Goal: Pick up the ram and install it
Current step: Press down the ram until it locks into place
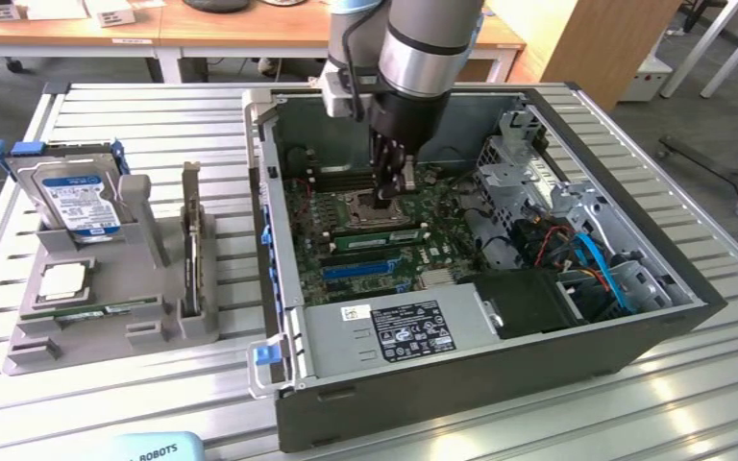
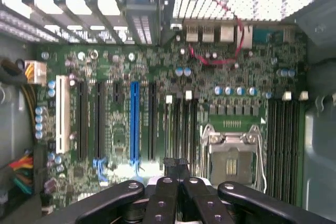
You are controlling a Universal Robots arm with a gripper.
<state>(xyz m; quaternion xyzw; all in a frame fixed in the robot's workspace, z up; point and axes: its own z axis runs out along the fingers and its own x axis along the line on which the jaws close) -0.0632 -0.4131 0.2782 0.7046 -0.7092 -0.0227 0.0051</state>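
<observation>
Motherboard under gripper (jaws closed); drive cage alongside.

One open computer case sits beneath the pincer, and one grey holder stands well off to its side. That holder carries one hard drive, one processor chip and one ram stick.

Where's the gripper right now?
In the exterior view the gripper is shut inside the open computer case, over the motherboard, just above the empty processor socket.
</observation>
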